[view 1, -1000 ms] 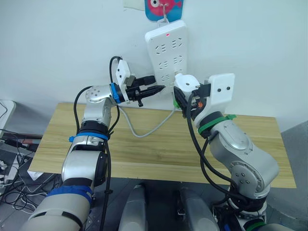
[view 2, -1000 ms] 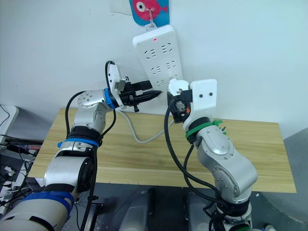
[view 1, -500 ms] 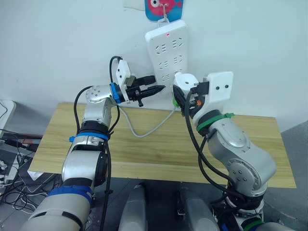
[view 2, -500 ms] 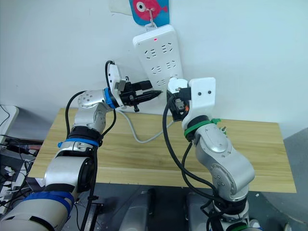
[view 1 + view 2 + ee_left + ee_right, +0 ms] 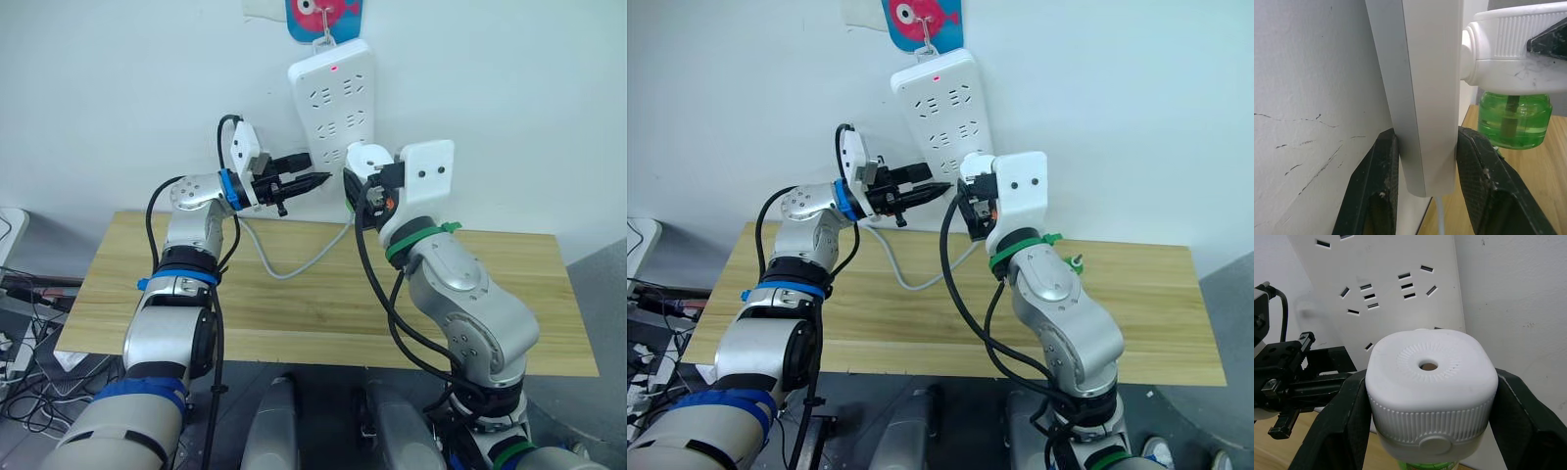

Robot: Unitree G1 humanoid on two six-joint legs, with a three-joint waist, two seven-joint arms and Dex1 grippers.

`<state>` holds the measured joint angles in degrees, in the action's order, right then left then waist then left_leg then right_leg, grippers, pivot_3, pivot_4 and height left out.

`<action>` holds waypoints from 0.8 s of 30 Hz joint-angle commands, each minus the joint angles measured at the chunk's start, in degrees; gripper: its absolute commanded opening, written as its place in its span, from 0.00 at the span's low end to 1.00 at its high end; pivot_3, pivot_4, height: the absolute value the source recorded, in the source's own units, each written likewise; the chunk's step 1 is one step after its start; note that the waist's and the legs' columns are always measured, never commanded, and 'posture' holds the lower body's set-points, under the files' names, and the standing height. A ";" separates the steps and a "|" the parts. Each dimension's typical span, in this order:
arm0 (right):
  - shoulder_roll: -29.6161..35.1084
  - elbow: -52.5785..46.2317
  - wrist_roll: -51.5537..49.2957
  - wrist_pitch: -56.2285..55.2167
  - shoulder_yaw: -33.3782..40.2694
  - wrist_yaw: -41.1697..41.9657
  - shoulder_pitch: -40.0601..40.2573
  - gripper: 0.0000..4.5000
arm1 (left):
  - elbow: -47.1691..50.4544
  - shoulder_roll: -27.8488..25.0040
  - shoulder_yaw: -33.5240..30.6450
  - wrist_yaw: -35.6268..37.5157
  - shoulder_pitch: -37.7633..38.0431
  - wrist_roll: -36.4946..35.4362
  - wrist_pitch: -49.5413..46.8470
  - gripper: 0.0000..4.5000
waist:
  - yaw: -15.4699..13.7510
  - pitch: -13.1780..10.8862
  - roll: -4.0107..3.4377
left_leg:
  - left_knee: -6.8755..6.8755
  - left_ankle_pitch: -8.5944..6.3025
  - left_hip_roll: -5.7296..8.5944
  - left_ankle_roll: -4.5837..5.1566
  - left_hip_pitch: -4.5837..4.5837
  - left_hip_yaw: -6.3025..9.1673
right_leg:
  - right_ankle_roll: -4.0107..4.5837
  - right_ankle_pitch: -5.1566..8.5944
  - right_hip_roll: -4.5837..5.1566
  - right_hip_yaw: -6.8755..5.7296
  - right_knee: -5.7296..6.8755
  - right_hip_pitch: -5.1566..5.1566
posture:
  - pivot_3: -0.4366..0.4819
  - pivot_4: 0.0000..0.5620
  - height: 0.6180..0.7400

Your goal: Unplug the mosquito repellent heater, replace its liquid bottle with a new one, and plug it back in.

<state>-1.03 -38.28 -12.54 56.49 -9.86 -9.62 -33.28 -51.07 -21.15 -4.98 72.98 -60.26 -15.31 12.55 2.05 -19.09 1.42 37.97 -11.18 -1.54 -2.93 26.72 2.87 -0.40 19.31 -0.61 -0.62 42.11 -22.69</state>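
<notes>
The power strip (image 5: 331, 108) hangs on the wall, its lower end clamped by the left gripper (image 5: 1425, 191). The mosquito repellent heater (image 5: 1431, 387), plugged into the strip's lowest socket, is grasped by the right gripper (image 5: 1430, 431). Pulling at an angle could bend the hidden prongs or swing the strip off its hook (image 5: 323, 37). The green bottle (image 5: 1514, 120) is partly cut off.

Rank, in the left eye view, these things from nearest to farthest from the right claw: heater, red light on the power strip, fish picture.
1. Mosquito repellent heater, inside the right claw.
2. Red light, high on the power strip.
3. Fish picture, on the wall above the strip.
</notes>
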 commanded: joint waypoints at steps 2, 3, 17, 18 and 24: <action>-0.47 1.81 1.77 -4.51 1.02 1.18 -3.52 0.65 | 3.09 1.14 0.91 1.66 -1.11 -0.43 0.84 0.30 | 0.13 0.00 0.00 | 0.00 0.05 -0.01 -0.01 0.00 -0.01 | 0.07 -0.04 0.00 -0.01 0.01 -0.02 | 0.48 0.49 1.00; -0.34 2.29 1.94 -4.96 1.15 1.45 -3.76 0.65 | 3.21 1.16 0.94 1.73 -1.04 -0.46 0.79 0.30 | 0.17 0.00 0.00 | -0.01 0.07 -0.02 -0.02 0.00 -0.01 | 0.10 -0.06 0.00 -0.02 0.01 -0.03 | 0.48 0.49 1.00; 0.37 7.74 3.02 -8.25 2.08 3.80 -6.61 0.65 | 3.88 1.26 0.92 1.63 -0.84 -0.58 0.31 0.30 | 0.68 0.00 0.00 | -0.14 0.84 -0.16 -0.37 0.05 -0.08 | 0.35 -0.20 -0.16 -0.16 0.93 -0.58 | 0.49 0.47 1.00; 0.22 8.15 3.18 -8.55 1.93 3.70 -6.82 0.65 | 3.91 1.27 0.91 1.64 -0.84 -0.57 0.27 0.30 | 0.69 0.00 0.00 | -0.16 0.87 -0.20 -0.38 0.05 -0.08 | 0.35 -0.20 -0.21 -0.17 0.94 -0.59 | 0.49 0.47 1.00; -0.22 9.63 4.07 -9.67 1.25 3.69 -7.51 0.65 | 4.18 1.08 0.95 1.63 -0.73 -0.55 0.06 0.30 | 0.84 0.00 0.00 | -0.14 0.93 -0.21 -0.32 0.05 -0.11 | 0.35 -0.20 -0.23 -0.12 0.96 -0.59 | 0.49 0.48 1.00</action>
<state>-0.54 -30.12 -10.48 50.46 -9.80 -5.04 -36.75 -51.19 -22.14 -6.00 70.96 -59.79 -15.29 11.31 2.90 -19.09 1.43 37.82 -10.25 -1.75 -3.23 26.77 2.77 -0.05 19.11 -0.84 -0.74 43.06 -23.28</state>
